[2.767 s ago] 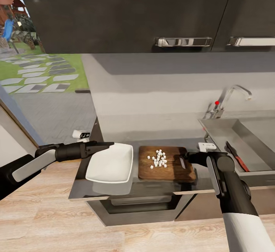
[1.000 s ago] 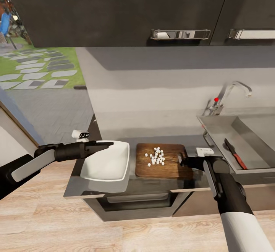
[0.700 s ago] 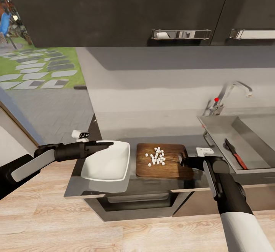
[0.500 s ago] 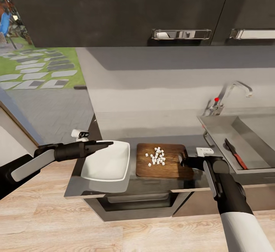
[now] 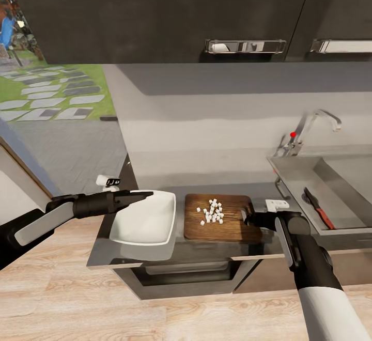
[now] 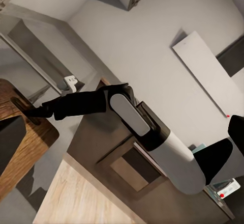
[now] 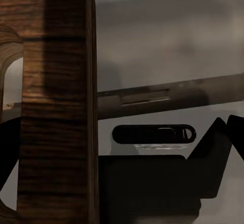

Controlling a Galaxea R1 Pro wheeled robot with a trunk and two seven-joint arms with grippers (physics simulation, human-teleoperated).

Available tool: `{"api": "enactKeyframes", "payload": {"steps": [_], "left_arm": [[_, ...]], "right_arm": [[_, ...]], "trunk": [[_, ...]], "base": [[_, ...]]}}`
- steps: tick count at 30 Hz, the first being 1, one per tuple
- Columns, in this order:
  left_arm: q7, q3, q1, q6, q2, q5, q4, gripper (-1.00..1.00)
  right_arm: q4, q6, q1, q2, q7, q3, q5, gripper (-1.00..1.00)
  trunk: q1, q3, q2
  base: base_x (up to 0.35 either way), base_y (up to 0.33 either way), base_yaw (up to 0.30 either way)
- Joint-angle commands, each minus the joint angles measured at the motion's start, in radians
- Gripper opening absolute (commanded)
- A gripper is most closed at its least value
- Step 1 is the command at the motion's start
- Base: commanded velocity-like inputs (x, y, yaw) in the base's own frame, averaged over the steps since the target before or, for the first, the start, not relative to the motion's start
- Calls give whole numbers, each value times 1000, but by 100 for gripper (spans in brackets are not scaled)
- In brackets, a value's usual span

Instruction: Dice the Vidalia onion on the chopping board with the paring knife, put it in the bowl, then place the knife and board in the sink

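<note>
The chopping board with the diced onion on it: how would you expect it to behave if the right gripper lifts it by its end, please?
The chopping board looks like stiff wood, so it should not sag. Held at one end by the right gripper, it may droop. The loose diced onion would probably slide off if tilted.

Over the whole span, chopping board (image 5: 222,225) and bowl (image 5: 142,218) sit slightly further left and up in the head view than at the start, sink (image 5: 330,188) likewise: whole-picture shift, so camera motion. Relative to the right end effector (image 5: 244,218), board end little changed, fingers at the handle-slot end as at the start. No visible change across the last second.
</note>
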Motion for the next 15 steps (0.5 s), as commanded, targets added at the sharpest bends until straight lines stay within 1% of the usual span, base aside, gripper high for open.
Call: {"api": "enactKeyframes", "payload": {"steps": [1, 15], "left_arm": [[-1, -4, -3, 8, 2, 11, 0, 100], [-1, -4, -3, 8, 4, 12, 0, 100]], "right_arm": [[13, 6, 0, 0, 10, -1, 1, -100], [13, 6, 0, 3, 10, 0, 1, -100]], "trunk": [[1, -2, -2], [1, 5, -2]], "base": [[0, 0, 0], [0, 0, 0]]}}
